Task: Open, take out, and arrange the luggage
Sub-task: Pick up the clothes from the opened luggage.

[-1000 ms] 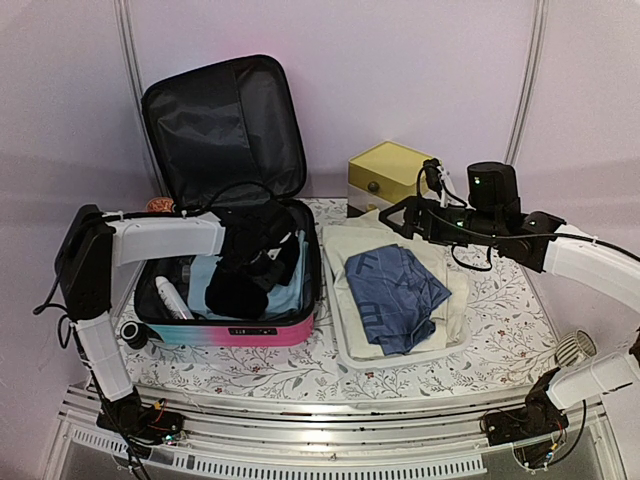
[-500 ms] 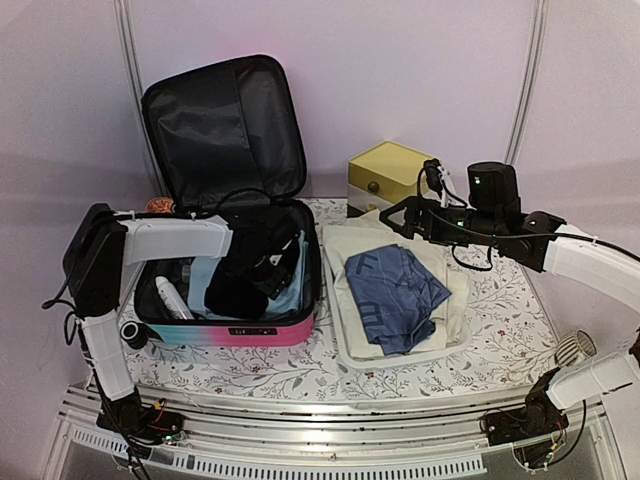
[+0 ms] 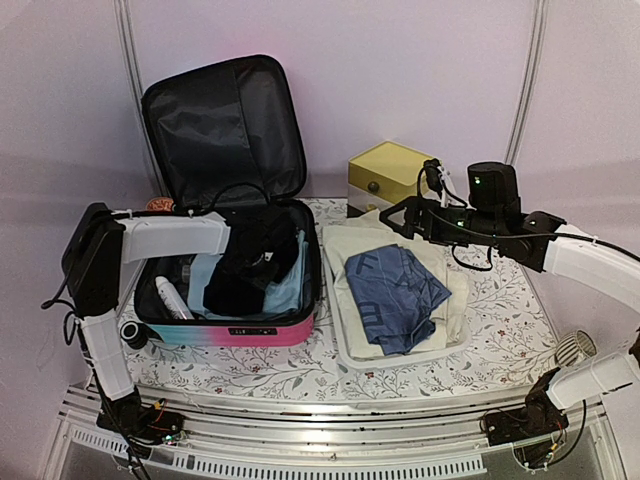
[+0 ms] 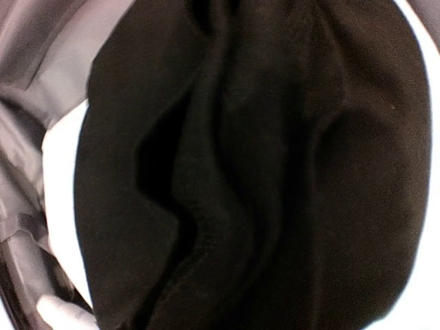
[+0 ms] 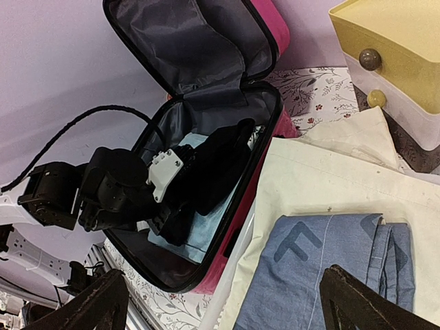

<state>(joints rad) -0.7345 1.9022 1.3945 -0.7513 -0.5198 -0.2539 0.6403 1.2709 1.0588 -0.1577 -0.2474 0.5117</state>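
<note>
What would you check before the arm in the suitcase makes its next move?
1. Lid of the luggage open and standing upright: ok.
2. Left tool down at the black garment inside the luggage: ok.
3. Left tool's grip on that garment: cannot tell; black cloth fills its camera.
4. Right tool open, away from the luggage, above the folded blue garment: ok.
5. Luggage emptied: not ok; a white bottle and light blue cloth lie inside.
</note>
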